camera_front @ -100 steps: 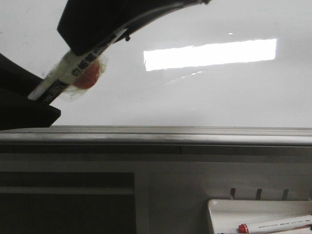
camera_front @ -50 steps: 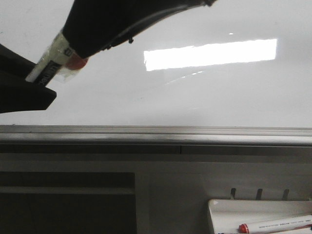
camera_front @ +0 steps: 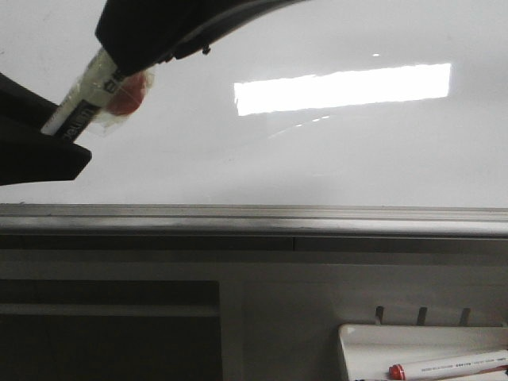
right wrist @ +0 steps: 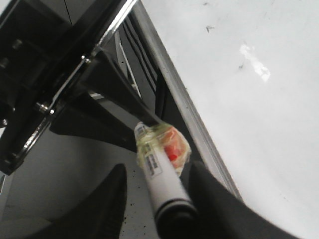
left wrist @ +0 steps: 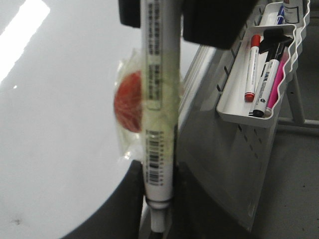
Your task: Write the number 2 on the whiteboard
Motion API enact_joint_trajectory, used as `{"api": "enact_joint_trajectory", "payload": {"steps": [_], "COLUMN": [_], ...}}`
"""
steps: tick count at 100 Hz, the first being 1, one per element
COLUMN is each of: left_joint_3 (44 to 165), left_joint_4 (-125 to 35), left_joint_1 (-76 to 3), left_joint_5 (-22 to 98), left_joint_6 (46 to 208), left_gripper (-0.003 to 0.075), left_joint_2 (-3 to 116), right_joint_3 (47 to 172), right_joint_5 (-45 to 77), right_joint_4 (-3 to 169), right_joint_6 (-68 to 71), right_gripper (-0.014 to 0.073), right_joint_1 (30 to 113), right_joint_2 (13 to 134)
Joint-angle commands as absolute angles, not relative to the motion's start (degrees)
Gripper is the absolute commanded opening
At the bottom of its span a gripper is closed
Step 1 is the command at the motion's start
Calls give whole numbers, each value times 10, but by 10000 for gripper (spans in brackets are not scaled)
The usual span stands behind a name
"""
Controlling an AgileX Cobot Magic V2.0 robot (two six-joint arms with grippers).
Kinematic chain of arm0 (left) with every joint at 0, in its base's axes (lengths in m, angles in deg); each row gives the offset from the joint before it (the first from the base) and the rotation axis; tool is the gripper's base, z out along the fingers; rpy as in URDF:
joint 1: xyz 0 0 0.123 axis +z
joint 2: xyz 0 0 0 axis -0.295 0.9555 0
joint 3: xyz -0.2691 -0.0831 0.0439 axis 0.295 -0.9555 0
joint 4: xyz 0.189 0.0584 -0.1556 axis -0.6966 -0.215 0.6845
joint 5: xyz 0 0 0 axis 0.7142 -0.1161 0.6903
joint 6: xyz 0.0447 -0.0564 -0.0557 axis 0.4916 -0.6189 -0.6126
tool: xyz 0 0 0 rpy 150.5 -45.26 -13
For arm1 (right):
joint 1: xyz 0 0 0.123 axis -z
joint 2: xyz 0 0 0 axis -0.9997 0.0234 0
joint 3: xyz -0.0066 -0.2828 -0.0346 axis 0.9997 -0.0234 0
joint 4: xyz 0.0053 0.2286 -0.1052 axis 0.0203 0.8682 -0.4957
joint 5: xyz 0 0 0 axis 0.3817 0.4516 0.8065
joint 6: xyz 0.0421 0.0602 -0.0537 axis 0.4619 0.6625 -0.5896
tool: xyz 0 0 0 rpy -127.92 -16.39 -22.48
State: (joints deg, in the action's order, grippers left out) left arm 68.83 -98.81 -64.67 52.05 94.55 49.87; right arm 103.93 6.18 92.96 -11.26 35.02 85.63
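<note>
Front view: the whiteboard point(camera_front: 333, 151) fills the upper half above its grey rail point(camera_front: 254, 220), with a bright rectangular reflection point(camera_front: 341, 89) toward one o'clock. No drawn digit shows on the board. At ten o'clock a white marker point(camera_front: 83, 99), wrapped in clear tape point(camera_front: 119, 111) with a red patch point(camera_front: 127, 95), slants out from under a dark arm point(camera_front: 167, 28); its lower end meets a second dark body point(camera_front: 36, 139) at nine o'clock. Half a second ago the red patch was mostly tucked under the arm; it now shows more fully, and the marker sits slightly higher. A white tray point(camera_front: 357, 341) at five o'clock holds a red-capped pen point(camera_front: 448, 367), unmoved.

Left wrist view: the left gripper point(left wrist: 157, 12) pinches the marker point(left wrist: 158, 99) near its lower end, jaws closed on the barrel. The whiteboard point(left wrist: 55, 139) lies at nine o'clock, the tray point(left wrist: 234, 107) of pens at two o'clock.

Right wrist view: the right gripper point(right wrist: 159, 199) has its fingers point(right wrist: 107, 209) either side of the marker point(right wrist: 162, 181); whether they press it, I cannot tell. The whiteboard point(right wrist: 259, 114) lies at three o'clock.
</note>
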Motion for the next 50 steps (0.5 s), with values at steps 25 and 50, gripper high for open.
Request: {"api": "enact_joint_trajectory", "payload": {"steps": [25, 50], "left_joint_3": [704, 710], "left_joint_4": [-989, -987], "left_joint_1": [-646, -646], "left_joint_5": [559, 561], "left_joint_6": [942, 942], "left_gripper": [-20, 181], "left_joint_2": [494, 490], "right_joint_3": [1059, 1059], "right_joint_5": [103, 114], "right_joint_4": [937, 937], "right_joint_6": [-117, -117], "right_gripper": [-68, -71], "right_joint_1": [349, 349], "right_joint_2": [845, 845]}}
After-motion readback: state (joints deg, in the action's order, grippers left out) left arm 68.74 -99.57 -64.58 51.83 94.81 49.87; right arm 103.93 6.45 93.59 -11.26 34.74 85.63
